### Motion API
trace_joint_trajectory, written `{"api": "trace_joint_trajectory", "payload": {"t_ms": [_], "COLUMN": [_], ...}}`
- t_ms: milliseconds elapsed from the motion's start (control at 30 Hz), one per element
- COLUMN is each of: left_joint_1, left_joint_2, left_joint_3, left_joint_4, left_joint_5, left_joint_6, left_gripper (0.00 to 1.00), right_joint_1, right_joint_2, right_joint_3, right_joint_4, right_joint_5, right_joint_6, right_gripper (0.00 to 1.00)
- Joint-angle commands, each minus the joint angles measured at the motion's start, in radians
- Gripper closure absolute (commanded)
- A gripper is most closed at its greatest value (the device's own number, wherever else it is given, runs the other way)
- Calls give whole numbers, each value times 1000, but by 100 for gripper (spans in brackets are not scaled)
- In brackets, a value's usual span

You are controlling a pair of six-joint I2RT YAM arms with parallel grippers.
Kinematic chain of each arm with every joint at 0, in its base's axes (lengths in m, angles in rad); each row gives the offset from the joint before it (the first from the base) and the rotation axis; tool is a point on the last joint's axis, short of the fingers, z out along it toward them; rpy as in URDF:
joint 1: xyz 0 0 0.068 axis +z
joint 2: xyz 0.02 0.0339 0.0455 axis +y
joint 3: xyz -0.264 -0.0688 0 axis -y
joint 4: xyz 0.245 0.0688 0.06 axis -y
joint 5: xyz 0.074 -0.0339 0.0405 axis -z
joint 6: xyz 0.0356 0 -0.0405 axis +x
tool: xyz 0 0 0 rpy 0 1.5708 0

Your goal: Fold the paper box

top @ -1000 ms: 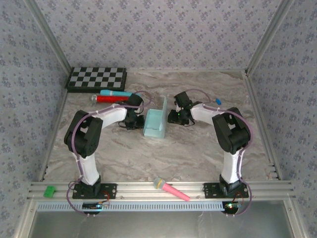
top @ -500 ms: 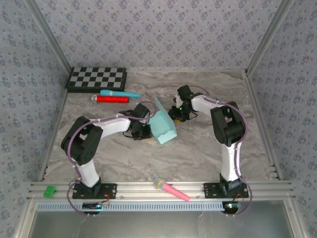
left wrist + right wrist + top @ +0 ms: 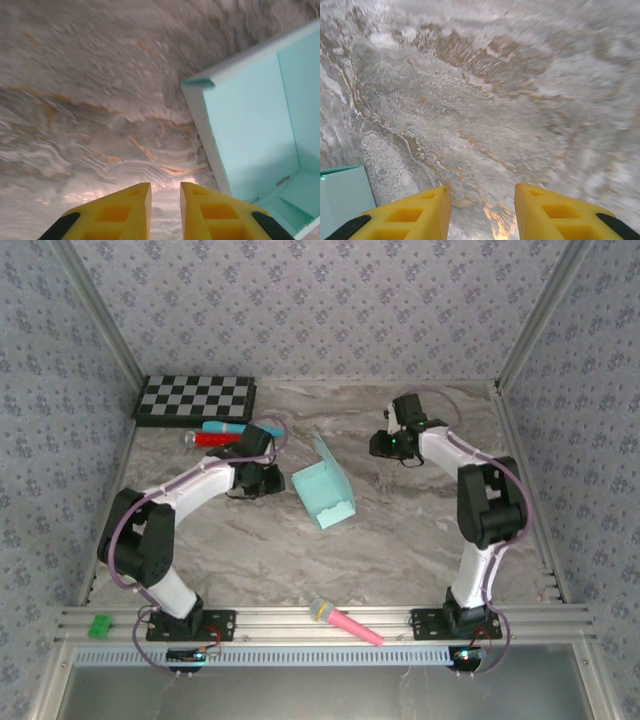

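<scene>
Plainly, the left gripper (image 3: 165, 192) has its yellow fingers (image 3: 125, 205) parted by only a narrow slot, and nothing sits in it; bare marble shows through. It hangs low over the table (image 3: 400, 540), just left of the paper box (image 3: 325, 498) and apart from it. The right gripper (image 3: 481, 197) stands much wider, its jaws also empty, over bare marble, with a corner of the aqua card at the lower left of its wrist view. From above, the box rests near the middle of the table between the two grippers, turned at a slant and closer to the left one. Its walls stand up and its inside is open, and one tall flap seems to rise from its right edge, though the angle makes that hard to judge. Behind the left arm a red marker (image 3: 215, 439) and a blue pen (image 3: 228, 427) lie side by side, with a checkerboard (image 3: 195, 398) in the far left corner. A pink toy microphone (image 3: 345, 621) lies on the near rail, and a green block (image 3: 100, 625) sits at its left end.
</scene>
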Motion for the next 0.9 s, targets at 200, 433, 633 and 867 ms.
{"api": "trace_joint_trajectory", "payload": {"t_ms": [200, 433, 633, 867], "left_joint_1": [84, 88, 80, 48], "left_joint_2": [217, 450, 540, 469], "left_joint_3": [263, 489, 555, 428], "left_joint_4": [-11, -45, -70, -37], "left_joint_5": [7, 65, 162, 253], "left_joint_6": [76, 100, 111, 124], "left_gripper": [82, 97, 100, 100], "right_joint_1": [41, 180, 295, 304], "right_joint_2": [-318, -518, -580, -505], "right_joint_3": [-325, -539, -671, -669], "right_joint_4": [-2, 5, 97, 182], "right_joint_5": [61, 124, 152, 137], "right_joint_6": [-9, 80, 236, 269], "right_gripper": [60, 64, 65, 67]}}
